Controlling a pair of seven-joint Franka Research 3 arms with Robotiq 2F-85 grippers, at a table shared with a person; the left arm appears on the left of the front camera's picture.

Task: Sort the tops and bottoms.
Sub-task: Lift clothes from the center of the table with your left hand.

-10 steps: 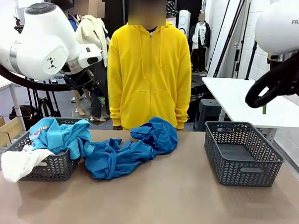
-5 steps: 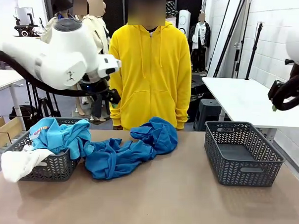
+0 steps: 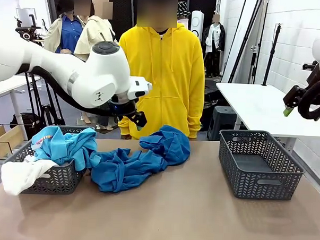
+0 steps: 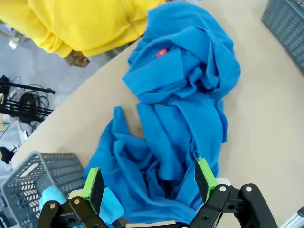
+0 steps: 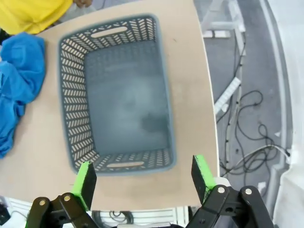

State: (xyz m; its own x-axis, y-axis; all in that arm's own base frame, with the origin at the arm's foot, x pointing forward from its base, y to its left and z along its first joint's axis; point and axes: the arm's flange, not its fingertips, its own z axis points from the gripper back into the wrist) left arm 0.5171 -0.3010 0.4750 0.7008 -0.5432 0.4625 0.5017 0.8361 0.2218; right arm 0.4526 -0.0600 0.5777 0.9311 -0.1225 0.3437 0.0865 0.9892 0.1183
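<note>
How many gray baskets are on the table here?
2. The left basket at the table's left end holds light-blue and white clothes; the right basket at the right end looks empty. None seem hidden.

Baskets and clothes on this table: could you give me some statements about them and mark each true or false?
1. The right basket has no clothes in it. True.
2. The blue garment lies in the right basket. False: it lies on the table, between the two baskets.
3. The left gripper is clamped on the blue garment. False: it hangs open above it, holding nothing.
4. The left basket holds a light blue garment and a white garment. True.
</note>
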